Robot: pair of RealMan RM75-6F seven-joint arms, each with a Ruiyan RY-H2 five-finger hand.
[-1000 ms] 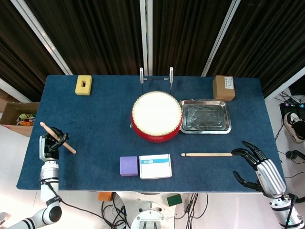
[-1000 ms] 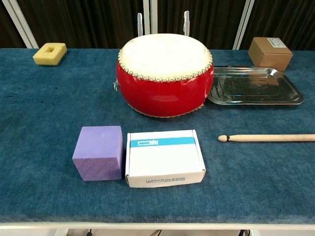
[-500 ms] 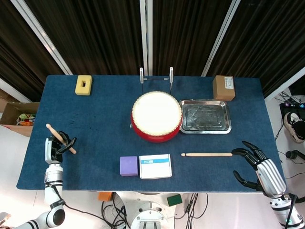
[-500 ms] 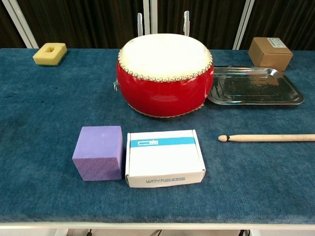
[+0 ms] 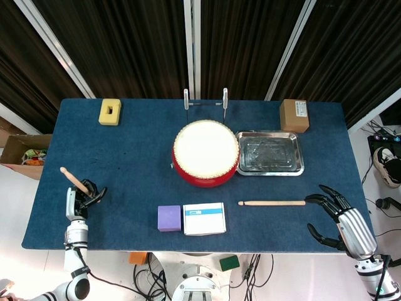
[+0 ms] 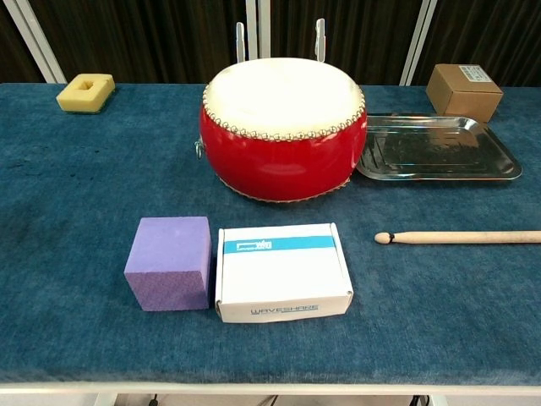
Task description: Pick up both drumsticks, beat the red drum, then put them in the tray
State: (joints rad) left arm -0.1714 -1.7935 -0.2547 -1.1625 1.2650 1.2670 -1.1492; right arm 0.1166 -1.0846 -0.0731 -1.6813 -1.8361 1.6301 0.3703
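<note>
The red drum [image 5: 206, 153] [image 6: 283, 128] with its pale skin stands mid-table. Right of it lies the steel tray [image 5: 270, 153] [image 6: 435, 148], holding nothing. One drumstick [image 5: 272, 202] [image 6: 457, 238] lies flat on the blue cloth at front right, its tip pointing left. My right hand [image 5: 339, 216] hovers just beyond its butt end, fingers spread, touching nothing. My left hand [image 5: 80, 199] at the table's front left edge grips the second drumstick [image 5: 73, 180], which slants up to the left. The chest view shows neither hand.
A purple cube [image 5: 169, 218] [image 6: 169, 262] and a white box [image 5: 204, 219] [image 6: 282, 271] sit side by side in front of the drum. A yellow sponge [image 5: 109, 111] lies at back left, a cardboard box [image 5: 294, 115] at back right. Two metal posts [image 5: 186, 99] stand behind the drum.
My left hand has drawn back toward the table's front edge and slightly right, carrying its drumstick. The right hand and the lying drumstick have stayed put.
</note>
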